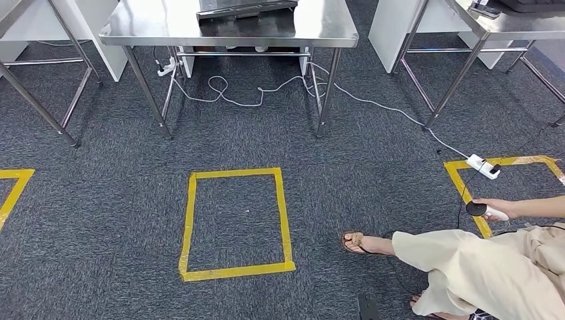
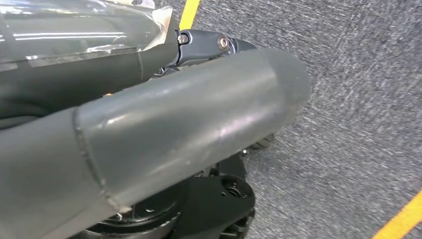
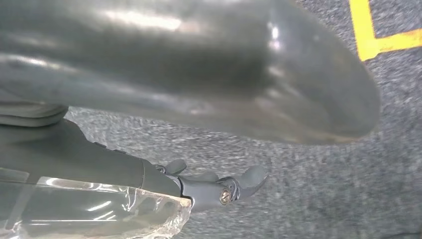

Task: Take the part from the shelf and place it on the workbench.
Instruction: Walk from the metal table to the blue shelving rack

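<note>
Risks snagging a foot on the white cable (image 1: 373, 103) and power strip (image 1: 483, 167) lying on the carpet, or bumping the seated person's foot (image 1: 360, 242), when walking off to find the shelf. Hangs the left hand (image 2: 189, 134) and right hand (image 3: 199, 74) over the floor, fingers apart and gripping nothing; cannot tell where the part lies. Counts three steel counters (image 1: 320, 30), three yellow tape squares (image 1: 192, 220), one person.

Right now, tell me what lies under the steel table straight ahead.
Under the steel table lie white cables looped on the grey carpet and a white power strip by its left legs. The tabletop covers whatever lies further back.
</note>
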Action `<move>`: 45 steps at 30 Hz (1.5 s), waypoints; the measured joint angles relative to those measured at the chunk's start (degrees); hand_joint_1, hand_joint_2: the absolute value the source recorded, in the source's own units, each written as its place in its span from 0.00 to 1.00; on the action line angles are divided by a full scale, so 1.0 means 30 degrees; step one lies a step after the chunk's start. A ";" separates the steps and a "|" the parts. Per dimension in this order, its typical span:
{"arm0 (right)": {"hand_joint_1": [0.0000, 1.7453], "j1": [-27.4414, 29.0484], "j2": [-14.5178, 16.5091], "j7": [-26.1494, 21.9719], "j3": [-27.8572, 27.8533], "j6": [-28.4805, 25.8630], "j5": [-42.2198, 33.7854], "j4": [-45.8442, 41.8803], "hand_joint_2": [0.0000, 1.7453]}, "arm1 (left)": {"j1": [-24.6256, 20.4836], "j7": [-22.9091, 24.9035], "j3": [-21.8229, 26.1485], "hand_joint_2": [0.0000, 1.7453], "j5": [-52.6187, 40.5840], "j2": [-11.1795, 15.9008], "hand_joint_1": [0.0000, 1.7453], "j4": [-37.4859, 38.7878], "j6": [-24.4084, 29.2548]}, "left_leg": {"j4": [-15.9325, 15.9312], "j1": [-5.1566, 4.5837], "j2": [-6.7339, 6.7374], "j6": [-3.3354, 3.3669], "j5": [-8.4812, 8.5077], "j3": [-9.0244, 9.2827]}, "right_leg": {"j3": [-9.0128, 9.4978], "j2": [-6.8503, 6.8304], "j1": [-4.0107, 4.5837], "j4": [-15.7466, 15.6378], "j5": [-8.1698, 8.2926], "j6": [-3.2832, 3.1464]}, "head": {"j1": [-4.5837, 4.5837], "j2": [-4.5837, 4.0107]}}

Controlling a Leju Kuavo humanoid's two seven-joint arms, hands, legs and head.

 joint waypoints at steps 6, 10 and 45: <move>0.00 0.0035 -0.0129 -0.0011 -0.0401 0.0000 -0.0348 0.0018 0.00 | -0.0032 0.0279 -0.0117 0.00 -0.0322 -0.0038 0.00 0.0011 0.0082 | 0.0058 -0.0233 0.0009 -0.0220 0.0245 -0.0182 | 0.2934 0.0002 0.0136 -0.5448 0.2034 0.0072 | -0.0027 0.0000; 0.00 0.0049 -0.0124 -0.0022 -0.0455 0.0000 -0.0393 0.0024 0.00 | -0.0063 0.0317 -0.0144 0.00 -0.0364 -0.0035 0.00 0.0011 0.0088 | 0.0114 -0.0308 0.0011 -0.0257 0.0158 -0.0245 | 0.2942 0.0005 0.0120 -0.5714 0.2169 -0.0116 | -0.0040 0.0000; 0.00 0.0230 -0.0044 0.0790 -0.0749 -0.0186 0.0140 0.0270 0.00 | -0.0025 0.0439 -0.0463 0.00 -0.0663 -0.0056 0.00 0.0049 0.0062 | -0.0375 -0.0576 0.0168 0.0953 0.0248 0.0239 | 0.1549 -0.0826 0.0500 -0.3348 0.1410 -0.0216 | 0.0020 0.0000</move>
